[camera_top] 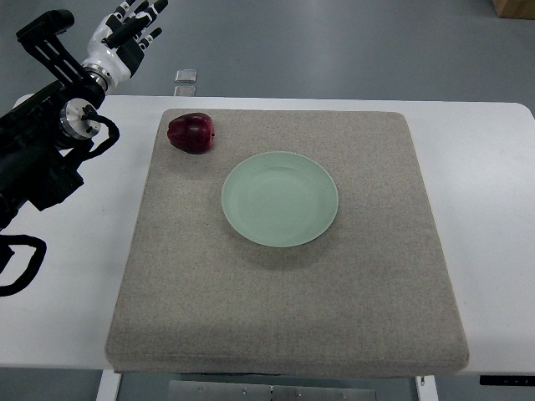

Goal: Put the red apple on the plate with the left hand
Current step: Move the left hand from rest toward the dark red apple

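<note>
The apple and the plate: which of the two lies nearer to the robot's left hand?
The red apple, at the mat's far left corner. The left hand hovers open beyond that corner; the pale green plate sits near the middle, empty.

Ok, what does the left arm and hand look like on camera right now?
The left arm is black, bulky and blocky, with a round silver joint cap and black cable loops alongside. The left hand has a white palm shell and black-and-white segmented fingers.

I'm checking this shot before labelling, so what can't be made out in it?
- Right hand: outside the top view entirely.
- left hand: palm side faces away.
- red apple: underside hidden by its own body.
- Small clear object beyond the table: too small to identify.
</note>
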Controlling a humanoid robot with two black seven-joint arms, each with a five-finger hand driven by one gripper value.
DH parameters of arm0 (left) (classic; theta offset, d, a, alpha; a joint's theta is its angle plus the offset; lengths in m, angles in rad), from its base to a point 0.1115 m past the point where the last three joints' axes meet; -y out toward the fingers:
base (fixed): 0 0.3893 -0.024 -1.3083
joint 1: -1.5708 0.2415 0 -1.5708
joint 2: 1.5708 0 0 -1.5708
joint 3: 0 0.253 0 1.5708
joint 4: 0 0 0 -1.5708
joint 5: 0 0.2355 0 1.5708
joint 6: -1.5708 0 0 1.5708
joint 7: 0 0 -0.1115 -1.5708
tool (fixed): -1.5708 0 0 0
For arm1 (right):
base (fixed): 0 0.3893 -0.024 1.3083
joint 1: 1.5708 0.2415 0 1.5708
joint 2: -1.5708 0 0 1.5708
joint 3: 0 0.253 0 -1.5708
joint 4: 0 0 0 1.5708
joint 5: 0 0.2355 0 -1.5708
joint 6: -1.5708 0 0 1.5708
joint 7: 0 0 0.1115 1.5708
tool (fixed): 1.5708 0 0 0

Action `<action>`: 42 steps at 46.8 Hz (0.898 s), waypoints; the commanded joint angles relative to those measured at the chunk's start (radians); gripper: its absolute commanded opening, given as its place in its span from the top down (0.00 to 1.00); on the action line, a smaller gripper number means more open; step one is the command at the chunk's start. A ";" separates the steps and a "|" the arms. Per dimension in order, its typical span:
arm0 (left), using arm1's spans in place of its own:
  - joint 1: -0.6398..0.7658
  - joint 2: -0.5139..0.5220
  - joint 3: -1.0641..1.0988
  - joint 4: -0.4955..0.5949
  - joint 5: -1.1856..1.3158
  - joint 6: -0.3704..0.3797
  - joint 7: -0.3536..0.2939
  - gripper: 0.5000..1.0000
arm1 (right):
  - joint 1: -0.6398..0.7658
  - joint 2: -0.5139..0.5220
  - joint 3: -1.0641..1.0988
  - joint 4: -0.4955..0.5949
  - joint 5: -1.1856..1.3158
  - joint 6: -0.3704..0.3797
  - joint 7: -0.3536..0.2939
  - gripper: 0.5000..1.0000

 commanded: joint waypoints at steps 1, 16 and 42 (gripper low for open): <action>0.000 0.001 0.000 0.000 0.000 0.000 0.000 0.01 | 0.000 0.000 0.000 0.000 0.000 0.000 0.000 0.07; 0.005 0.003 0.015 0.001 0.011 0.009 -0.017 0.01 | 0.000 0.000 0.000 0.000 0.000 0.000 0.000 0.07; -0.032 0.021 0.175 -0.011 0.379 0.000 -0.008 0.05 | 0.000 0.000 0.000 0.000 0.000 0.000 0.000 0.07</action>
